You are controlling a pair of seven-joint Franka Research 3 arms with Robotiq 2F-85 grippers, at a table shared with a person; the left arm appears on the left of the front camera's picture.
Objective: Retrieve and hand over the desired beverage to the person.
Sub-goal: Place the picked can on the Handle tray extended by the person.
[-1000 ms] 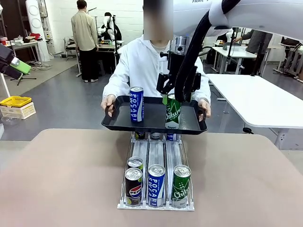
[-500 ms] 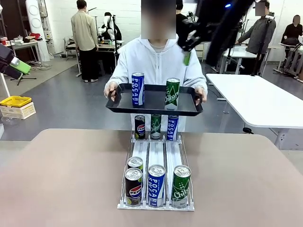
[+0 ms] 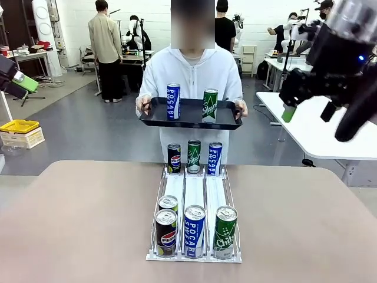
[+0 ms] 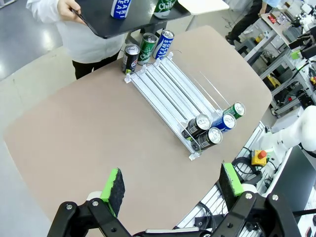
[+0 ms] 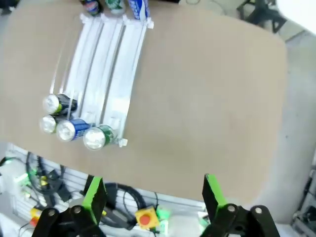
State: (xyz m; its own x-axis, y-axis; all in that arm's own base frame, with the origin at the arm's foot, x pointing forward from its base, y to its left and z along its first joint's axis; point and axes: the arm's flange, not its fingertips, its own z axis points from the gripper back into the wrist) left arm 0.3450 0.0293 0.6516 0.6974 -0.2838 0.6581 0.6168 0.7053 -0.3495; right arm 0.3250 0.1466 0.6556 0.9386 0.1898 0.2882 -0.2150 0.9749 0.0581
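looks like the green Chilsung can (image 3: 210, 105) is on the tray (image 3: 189, 122) the person (image 3: 191, 73) holds at 12 o'clock, both grippers' jaws apart and empty; it's a stiff, slick, lightish cylinder, so I'd pinch mid-body

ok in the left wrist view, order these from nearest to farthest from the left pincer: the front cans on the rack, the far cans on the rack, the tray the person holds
1. Front cans, at the rack's near end.
2. Far cans, at the rack's other end, by the person.
3. Tray, held up beyond the table's edge.
The left pincer hangs open above the table.
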